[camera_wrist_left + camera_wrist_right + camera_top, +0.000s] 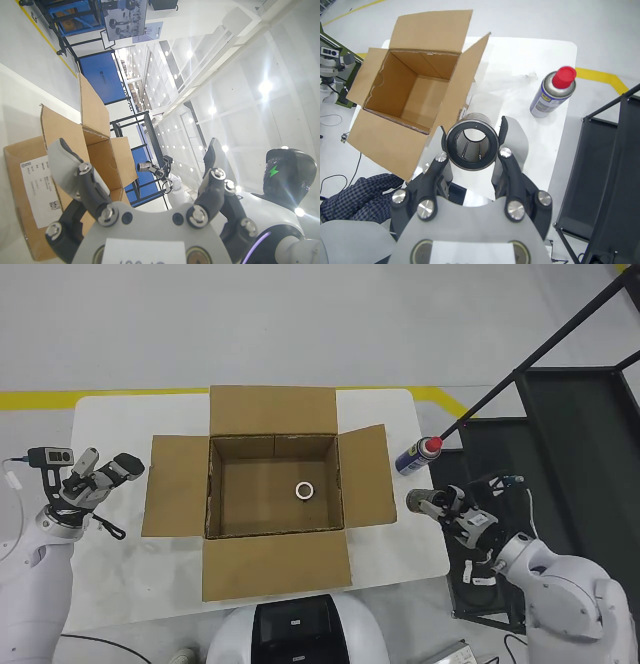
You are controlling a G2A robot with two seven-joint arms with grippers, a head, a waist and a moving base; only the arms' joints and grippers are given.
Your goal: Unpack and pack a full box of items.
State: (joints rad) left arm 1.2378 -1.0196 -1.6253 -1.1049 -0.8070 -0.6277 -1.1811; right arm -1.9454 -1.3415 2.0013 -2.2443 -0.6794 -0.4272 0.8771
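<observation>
**Top view.** The cardboard box [275,484] stands at the middle of the white tabletop [120,564] with all four flaps folded outward. On the box floor, toward 3 o'clock from its centre, lies one small round part [305,491] with a dark bore. The spray can [418,454], blue and grey with a red cap, stands on the tabletop at 2 o'clock from the box, apart from the flap on that side. The right pincer [425,502] is at 3 o'clock from the box, just beside that flap and at 6 o'clock from the spray can. It is closed around a metal sleeve [418,502]. The left pincer [110,474] is at 9 o'clock from the box, near the tabletop edge, its fingers spread with nothing between them.

**Left wrist view.** The left pincer [136,150] stands wide open and empty. Both fingers [62,160] are clear of the cardboard box [100,155], whose near side wall carries a white label [37,190]. Farther off, the right pincer [150,168] grips the metal sleeve [142,167].

**Right wrist view.** The right pincer [473,132] clamps the metal sleeve [476,118] by its sides, with the open bore facing the camera. The cardboard box [427,92] and the upright spray can [551,97] stand beyond it on the tabletop [520,55]
</observation>
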